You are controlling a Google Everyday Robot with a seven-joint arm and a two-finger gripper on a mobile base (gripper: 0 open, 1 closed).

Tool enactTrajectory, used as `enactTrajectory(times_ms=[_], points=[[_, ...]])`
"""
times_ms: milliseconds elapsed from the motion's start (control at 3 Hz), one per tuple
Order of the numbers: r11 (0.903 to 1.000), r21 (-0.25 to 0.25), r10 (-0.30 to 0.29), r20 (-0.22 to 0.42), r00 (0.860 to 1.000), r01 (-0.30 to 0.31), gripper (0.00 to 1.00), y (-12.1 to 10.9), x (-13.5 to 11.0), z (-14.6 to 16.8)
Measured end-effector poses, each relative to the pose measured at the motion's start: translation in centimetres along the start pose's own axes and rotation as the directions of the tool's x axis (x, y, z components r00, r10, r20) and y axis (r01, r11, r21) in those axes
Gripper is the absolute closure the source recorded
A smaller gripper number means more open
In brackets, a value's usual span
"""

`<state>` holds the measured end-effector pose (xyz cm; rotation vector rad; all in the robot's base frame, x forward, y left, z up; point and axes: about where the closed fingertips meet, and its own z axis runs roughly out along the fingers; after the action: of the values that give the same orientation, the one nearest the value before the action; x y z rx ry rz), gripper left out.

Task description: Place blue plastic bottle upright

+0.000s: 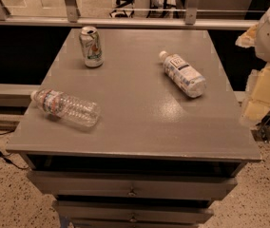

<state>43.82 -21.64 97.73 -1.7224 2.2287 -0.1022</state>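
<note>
The blue plastic bottle point(185, 74) lies on its side on the right half of the grey table point(139, 127), with its white cap pointing to the back left. Its white label with a blue pattern and a dark square mark faces up. My gripper point(260, 96) hangs beyond the table's right edge, to the right of the bottle and apart from it. It holds nothing that I can see.
A silver-green drink can point(91, 46) stands upright at the back left. A longer clear ribbed bottle point(66, 107) with a red-blue label lies on its side near the left edge. Drawers point(132, 190) sit under the tabletop. A railing point(125, 20) runs behind the table.
</note>
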Motion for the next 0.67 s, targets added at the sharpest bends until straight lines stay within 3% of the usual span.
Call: enactTrajectory(times_ms=[333, 667], points=[[1.0000, 0.000, 0.000, 0.000, 1.000, 0.000, 0.00, 0.0, 0.0, 0.0], [0.9972, 0.017, 0.072, 0.042, 0.997, -0.073, 0.00, -3.6, -0.4, 2.7]])
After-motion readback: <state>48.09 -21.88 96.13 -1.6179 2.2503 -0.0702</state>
